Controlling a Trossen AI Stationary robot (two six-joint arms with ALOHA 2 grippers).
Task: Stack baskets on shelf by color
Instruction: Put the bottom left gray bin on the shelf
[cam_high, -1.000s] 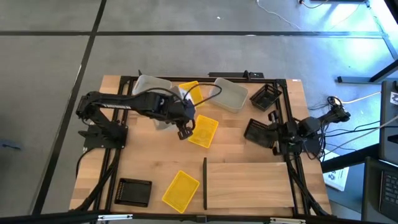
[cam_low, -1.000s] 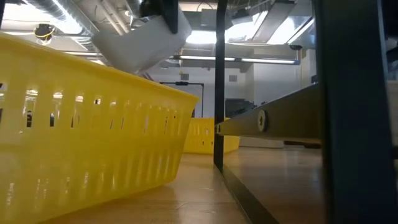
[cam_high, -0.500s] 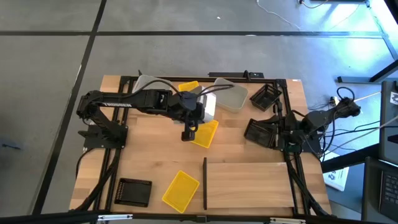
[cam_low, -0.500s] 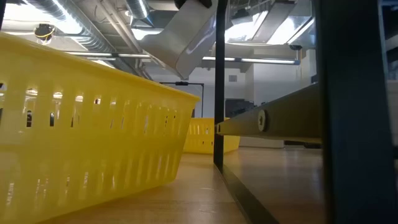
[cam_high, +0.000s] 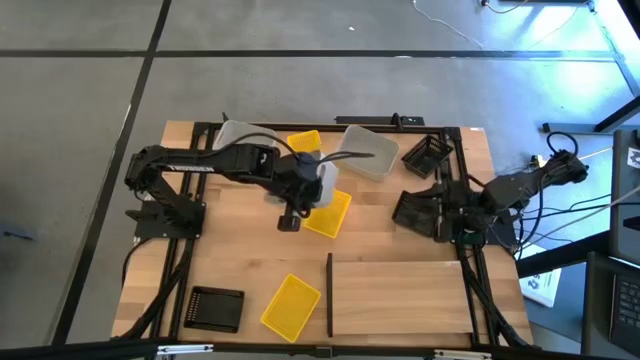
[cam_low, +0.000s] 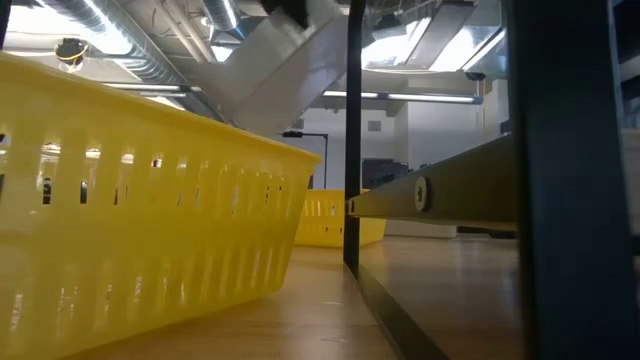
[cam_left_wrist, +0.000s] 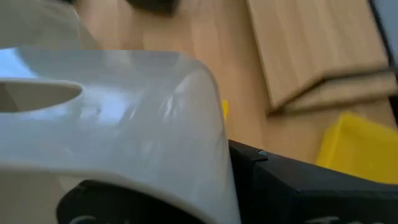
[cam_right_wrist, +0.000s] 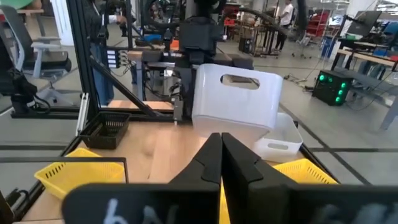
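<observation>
A: While your left claw (cam_high: 292, 218) is clenched on the grey-white basket (cam_high: 322, 182), you are in the carry step: the basket hangs tilted above the surface (cam_high: 232, 258), over the yellow basket (cam_high: 330, 213) near the middle.

B: And the shelf (cam_high: 400, 296)?

A: Well apart from it, at the near edge, with the thin dark divider (cam_high: 329, 293) on its left side. Nothing stands on it, so I judge the task barely begun. Your next move calls for holding the basket out to the right claw and letting it take hold before you let go.

B: The right claw (cam_right_wrist: 221, 158)?

A: Its wrist view shows its fingers pressed together on nothing. That arm waits at the right edge beside a black basket (cam_high: 416, 209).

B: What does one view give you that another doesn't?

A: The right wrist view shows the held basket's handle slot (cam_right_wrist: 240, 80) and that it is lifted clear of a second grey-white basket (cam_right_wrist: 280, 141). From above you can't read that height. The low view shows only its underside, past a near yellow basket (cam_low: 140, 210). The left wrist view is mostly filled by the basket wall.
</observation>
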